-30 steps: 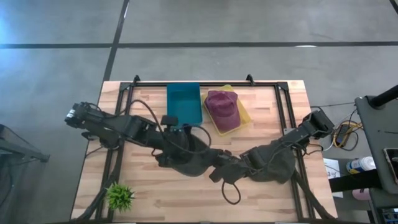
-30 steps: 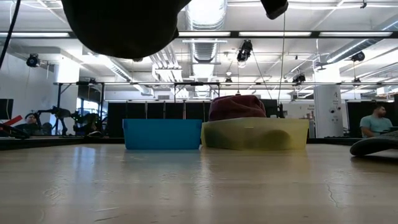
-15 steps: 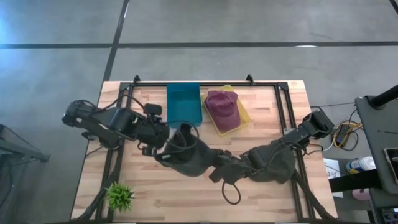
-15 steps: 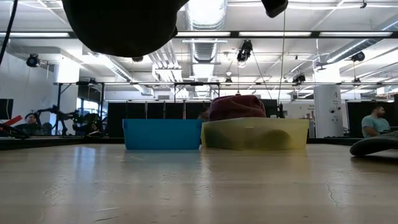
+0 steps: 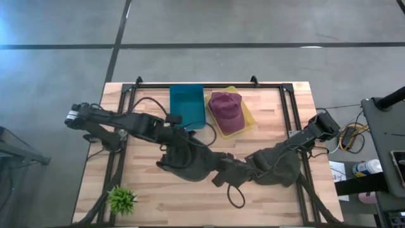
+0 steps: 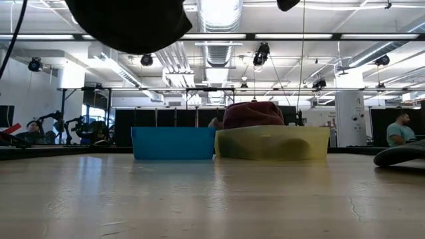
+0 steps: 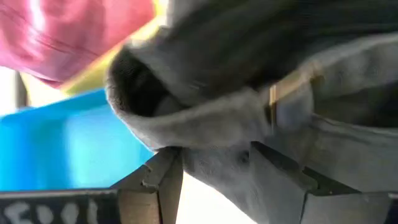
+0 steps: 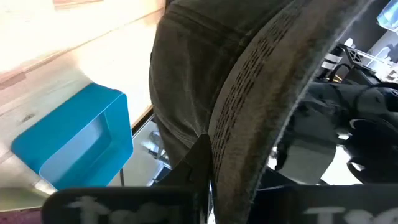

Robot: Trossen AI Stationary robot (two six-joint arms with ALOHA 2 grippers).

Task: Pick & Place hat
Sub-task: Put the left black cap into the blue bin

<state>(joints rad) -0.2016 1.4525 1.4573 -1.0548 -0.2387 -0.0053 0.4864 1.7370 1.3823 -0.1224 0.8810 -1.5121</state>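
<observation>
My left claw (image 7: 211, 180) has its fingers spread around a fold of the dark grey hat (image 5: 190, 158), which hangs above the middle of the desk (image 5: 278, 202). My right claw (image 8: 208, 186) is pressed together on the hat's opposite edge, pinching the band. Between them the cloth sags, so I judge it soft, light and floppy, with only the brim likely to be stiff. The band or the brim seam looks the best hold; loose crown fabric could slip. Beyond the hat stand the blue bin (image 5: 187, 106) and, just beside it, the yellow tray (image 5: 248, 119) carrying a maroon cap (image 5: 226, 111).
</observation>
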